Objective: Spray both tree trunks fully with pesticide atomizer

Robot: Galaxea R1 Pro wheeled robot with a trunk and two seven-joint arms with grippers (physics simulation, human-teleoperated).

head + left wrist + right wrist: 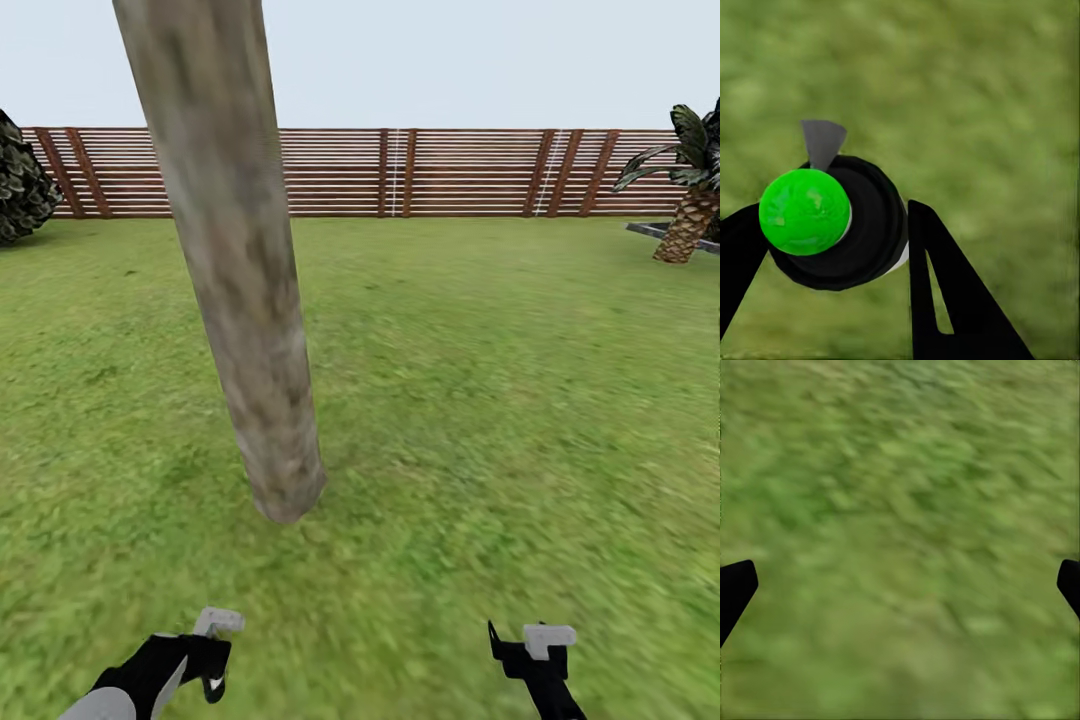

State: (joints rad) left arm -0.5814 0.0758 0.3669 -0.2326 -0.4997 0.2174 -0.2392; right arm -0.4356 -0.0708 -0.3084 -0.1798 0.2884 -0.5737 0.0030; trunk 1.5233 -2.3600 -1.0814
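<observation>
- Standing on the grass floor (480, 420) of the garden, we face one thick, mottled tree trunk (235, 270) just ahead and a little to our left; it rises out of the top of the head view.
- Far behind it runs a brown slatted fence (450, 172), with a dark shrub (22, 185) at far left and a short palm (690, 200) at far right.
- Our left gripper (832, 247) is low at near left, its black fingers (945, 300) closed around the pesticide atomizer (844, 225), a dark round body with a bright green cap and a small grey nozzle tip.
- Our right gripper (900, 585) is low at near right, spread wide and carrying nothing, with only blurred grass beneath it.
- We judge the pickup done and the spraying of this trunk the step in hand.
- To do it well, we would lift the left arm, turn the nozzle toward the bark, then sweep from base upward and work around the sides so no patch is missed.
- Keeping a firm hold matters, since the atomizer sits between just two fingers.
</observation>
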